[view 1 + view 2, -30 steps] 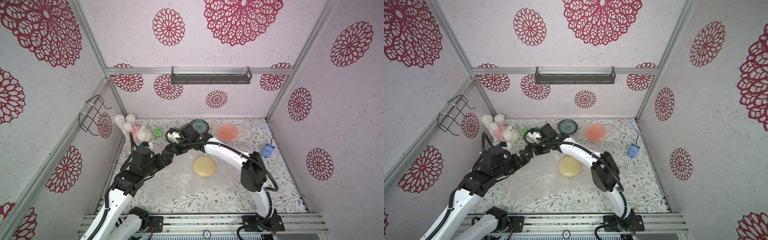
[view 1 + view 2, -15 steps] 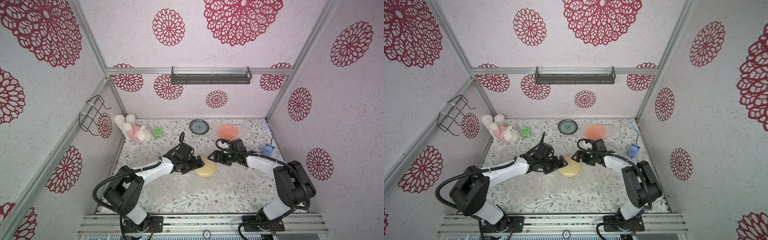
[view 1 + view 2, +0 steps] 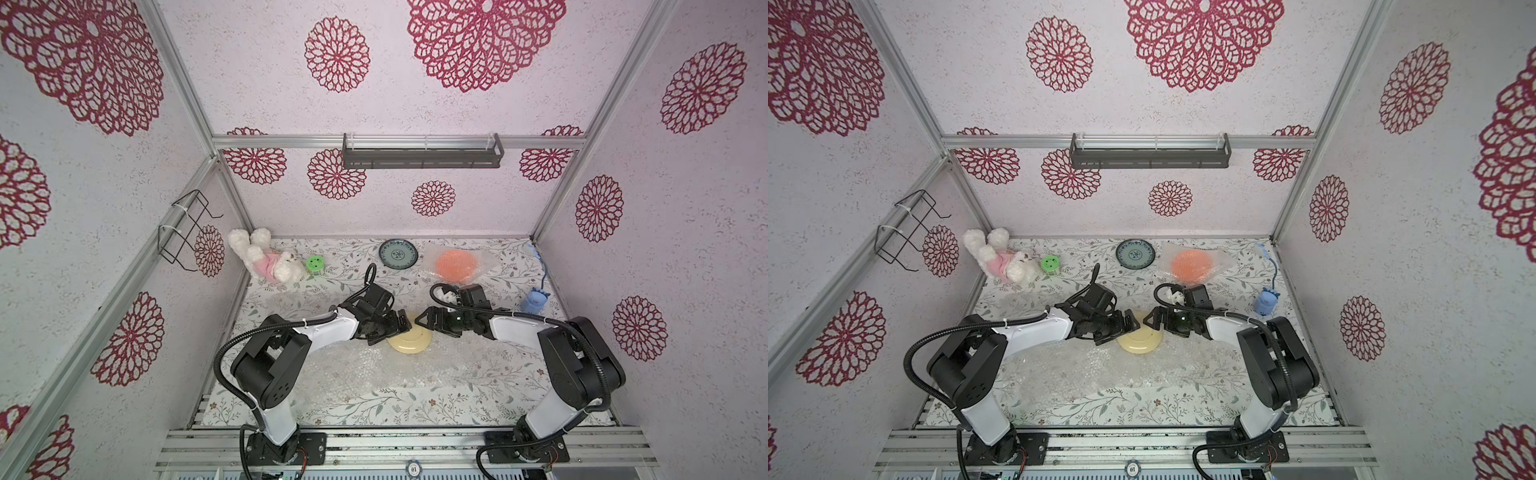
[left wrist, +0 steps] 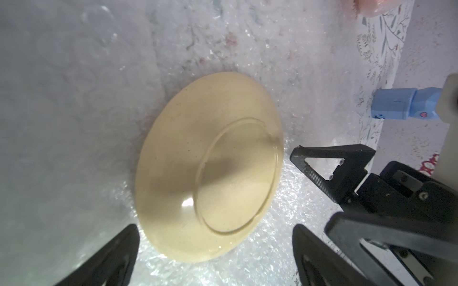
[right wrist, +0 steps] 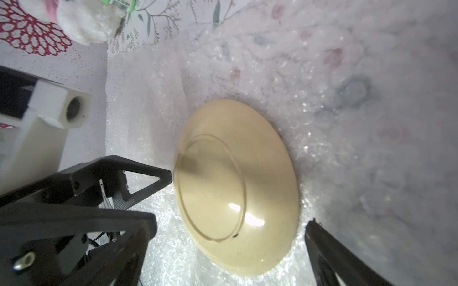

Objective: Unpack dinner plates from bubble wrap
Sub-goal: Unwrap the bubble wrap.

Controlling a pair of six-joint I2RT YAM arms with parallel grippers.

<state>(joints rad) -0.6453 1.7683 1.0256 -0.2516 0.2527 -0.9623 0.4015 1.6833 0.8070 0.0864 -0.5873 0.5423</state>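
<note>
A cream dinner plate (image 3: 410, 341) (image 3: 1140, 341) lies upside down on a flat sheet of bubble wrap (image 3: 353, 374) mid-table. My left gripper (image 3: 395, 330) (image 4: 214, 226) stands open at its left rim, touching nothing. My right gripper (image 3: 428, 324) (image 5: 228, 227) stands open at its right rim, also empty. Both wrist views show the plate's underside (image 4: 210, 168) (image 5: 238, 188) between the spread fingers. At the back, an orange plate (image 3: 456, 264) (image 3: 1191, 264) sits inside bubble wrap (image 3: 486, 259). A blue-green patterned plate (image 3: 397, 253) (image 3: 1135, 253) lies bare beside it.
A plush toy (image 3: 266, 259) and a green smiley disc (image 3: 314, 262) lie at the back left. A small blue figure (image 3: 535, 300) stands by the right wall. A wire rack (image 3: 183, 232) hangs on the left wall, a dark shelf (image 3: 422, 151) on the back wall.
Both grippers have come down and to the right, from high up left of the cream plate, to either side of it. Over the last half second they have shifted a little.
</note>
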